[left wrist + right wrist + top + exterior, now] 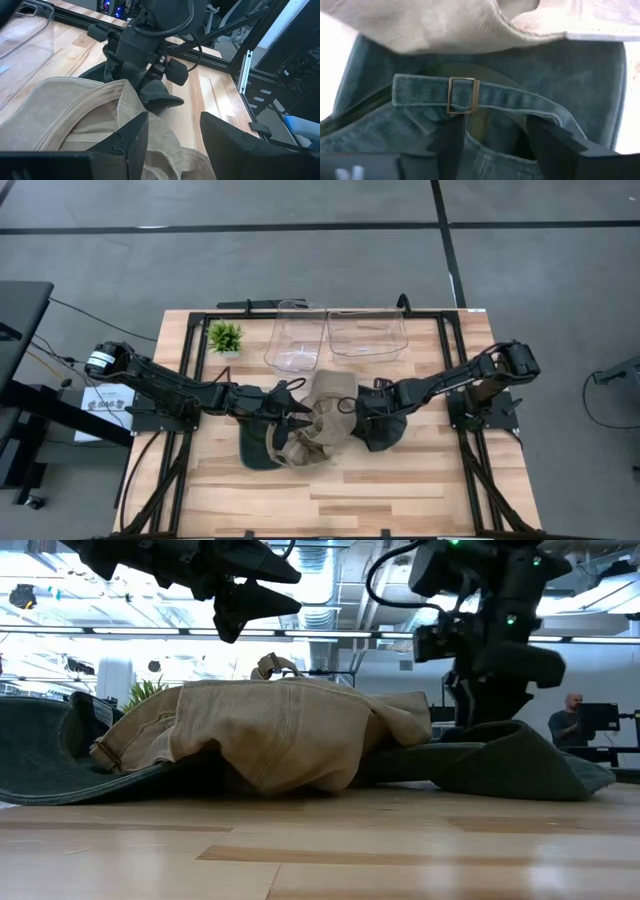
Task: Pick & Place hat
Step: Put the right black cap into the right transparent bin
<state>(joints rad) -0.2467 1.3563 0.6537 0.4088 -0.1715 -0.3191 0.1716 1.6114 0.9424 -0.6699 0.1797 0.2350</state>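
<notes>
Tan hat (325, 420) draped mid-table between two dark green hats

The left gripper (172, 135) is held over the tan hat, fingers spread, nothing grasped. At the right, the right gripper (492, 145) is set with parted fingers at a green hat's buckled strap (470, 97); a grip cannot be told.

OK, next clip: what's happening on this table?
Both arms have met mid-table over a heap of hats. A tan hat lies across two dark hats. The left hand hovers open just above the tan hat, holding nothing. The right hand is down at a dark hat's back strap, fingers apart on either side of it. Two clear bins stand at the far edge beside a small plant.
</notes>
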